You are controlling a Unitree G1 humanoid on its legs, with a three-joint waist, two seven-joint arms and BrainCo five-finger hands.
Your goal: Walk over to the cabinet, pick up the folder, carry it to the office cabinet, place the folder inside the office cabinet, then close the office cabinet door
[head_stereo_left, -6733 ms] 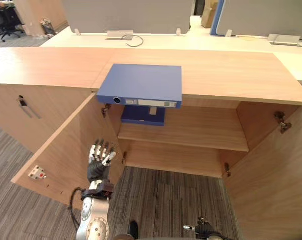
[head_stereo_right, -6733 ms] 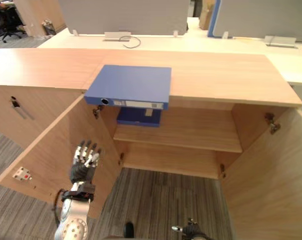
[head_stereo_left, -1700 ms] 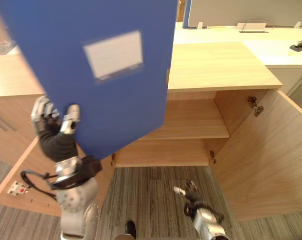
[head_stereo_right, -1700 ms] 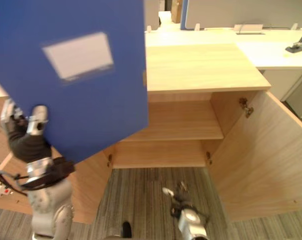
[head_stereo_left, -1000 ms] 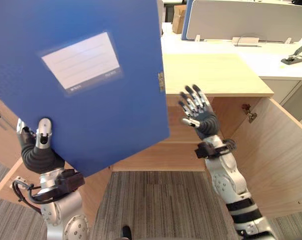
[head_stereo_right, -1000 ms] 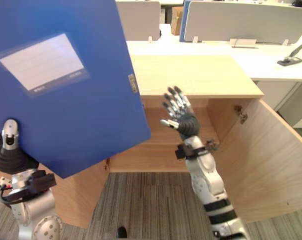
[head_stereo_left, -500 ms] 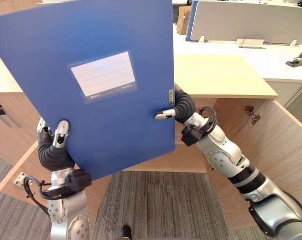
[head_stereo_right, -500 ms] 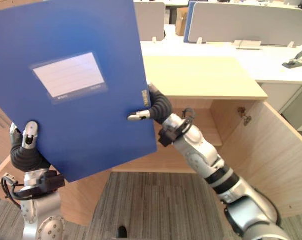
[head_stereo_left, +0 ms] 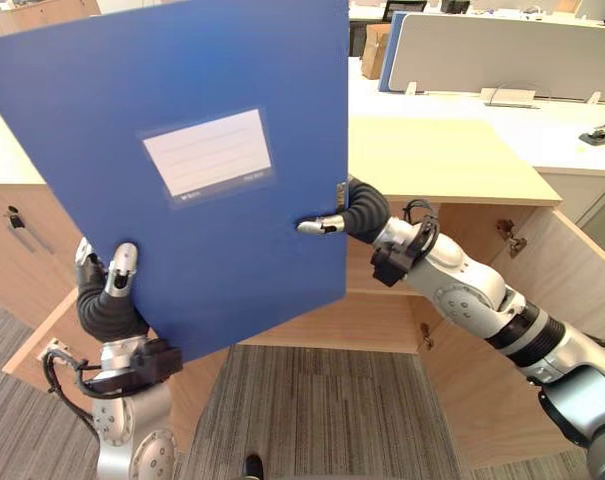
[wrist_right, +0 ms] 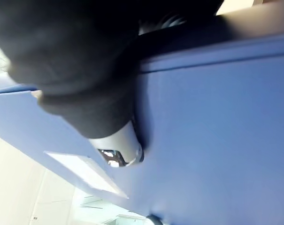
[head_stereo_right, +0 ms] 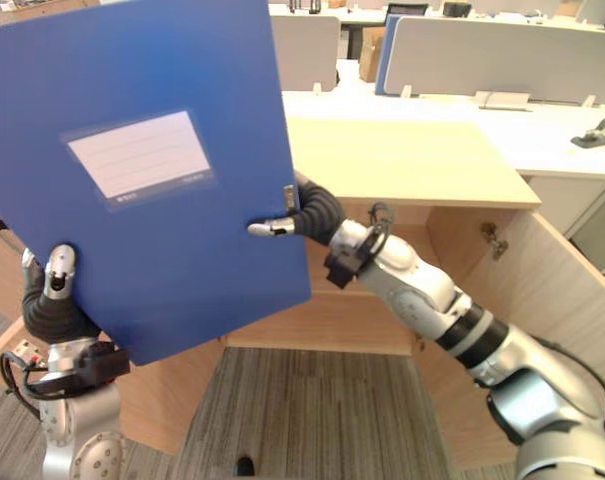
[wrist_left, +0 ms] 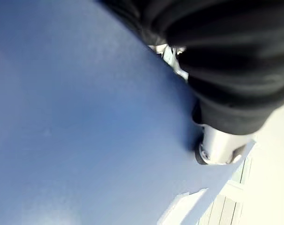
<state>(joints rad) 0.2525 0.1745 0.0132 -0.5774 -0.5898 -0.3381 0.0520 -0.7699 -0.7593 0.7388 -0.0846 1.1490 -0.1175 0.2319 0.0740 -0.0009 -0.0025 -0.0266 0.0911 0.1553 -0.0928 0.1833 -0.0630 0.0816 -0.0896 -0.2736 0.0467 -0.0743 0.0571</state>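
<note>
One folder — open cabinet behind

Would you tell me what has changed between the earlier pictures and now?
The blue folder, earlier lying flat on the cabinet top, is raised upright. The left robot hand rose and gripped its lower corner; the right robot hand came up and pinched its right edge. The cabinet doors stayed open.

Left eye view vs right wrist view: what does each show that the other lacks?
Left eye view: the left hand pinching a lower corner of the folder, the open cabinet, a white desk behind. Right wrist view: the right hand seen close, thumb pressed on the cover. Both: the folder's blue face, gripped at its edge by the right hand.
</note>
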